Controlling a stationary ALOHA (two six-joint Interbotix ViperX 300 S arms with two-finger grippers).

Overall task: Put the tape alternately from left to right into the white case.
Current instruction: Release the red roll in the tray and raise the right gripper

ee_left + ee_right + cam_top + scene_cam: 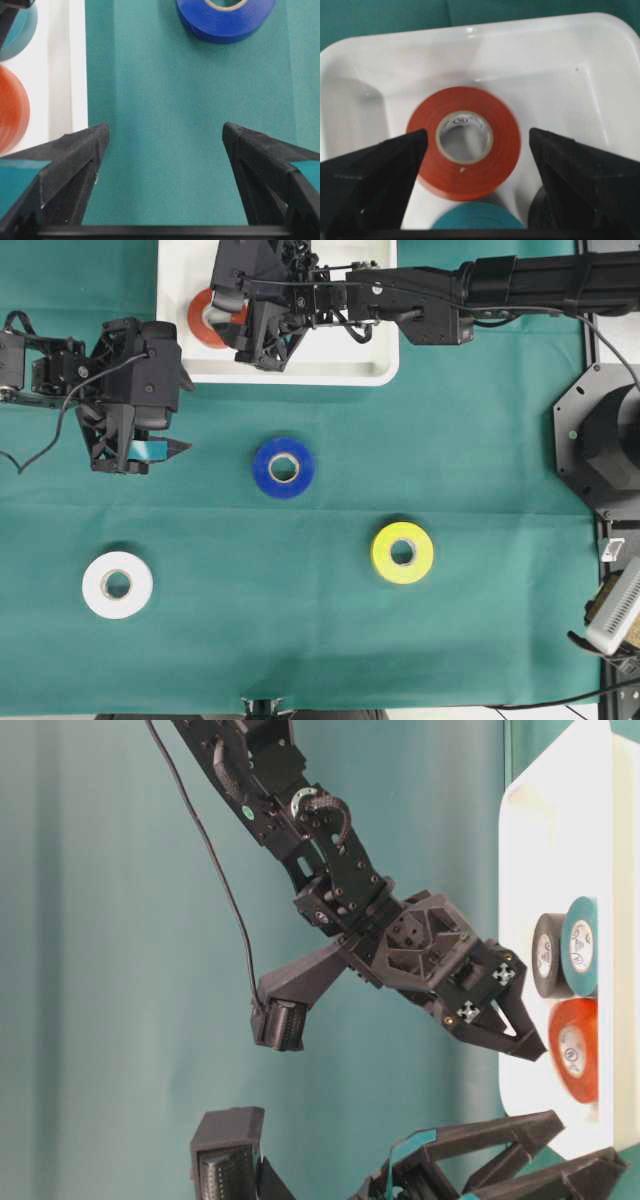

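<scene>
The white case (330, 365) lies at the top of the table. A red-orange tape roll (203, 322) rests flat in its left end, with teal (581, 945) and black (545, 956) rolls beside it. My right gripper (226, 318) hovers over the red-orange roll (470, 167), open, with its fingers clear of the roll on both sides. Teal (477, 219) and black (539, 216) rolls show at the bottom of that wrist view. My left gripper (188, 415) is open and empty over the cloth, just below the case's left corner. Blue (283, 467), yellow (402, 552) and white (117, 585) rolls lie on the cloth.
A green cloth (480, 540) covers the table. The right arm (500, 285) stretches across the case's right end. A black arm base (600, 440) stands at the right edge, with a pale box (620, 610) below it. The case rim (67, 75) runs close beside my left gripper's left finger.
</scene>
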